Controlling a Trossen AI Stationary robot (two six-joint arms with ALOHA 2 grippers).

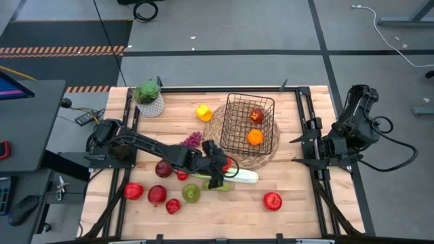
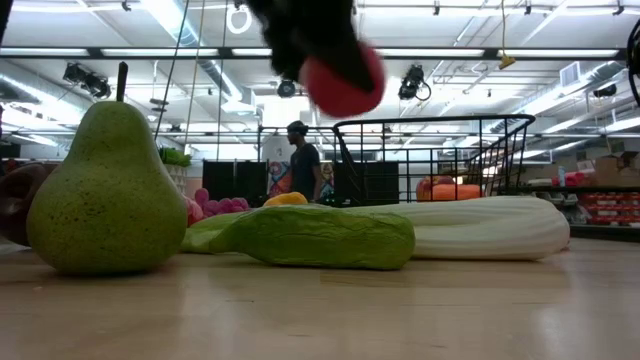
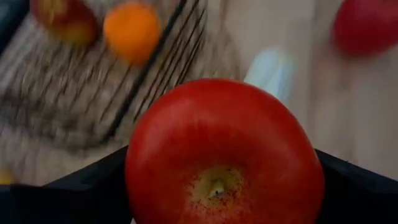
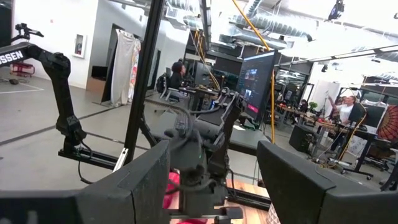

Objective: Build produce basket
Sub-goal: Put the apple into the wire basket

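Red apple point(image 3: 224, 158) pinched in my left claw point(image 1: 227, 165), at seven o'clock of the basket point(image 1: 249, 124), leek point(image 1: 245, 177) beneath, my right claw point(image 4: 211, 186) spread, parked at table's three o'clock.

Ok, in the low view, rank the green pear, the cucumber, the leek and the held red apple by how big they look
As they look in the low view:
1. Green pear, though it sits nearest the camera, which inflates it.
2. Leek, and the cucumber hides part of the leek.
3. Cucumber.
4. Red apple in the left gripper, smallest.

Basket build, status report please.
Left gripper shut on red apple, beside basket. Right gripper open, parked at table edge. Leek underneath.
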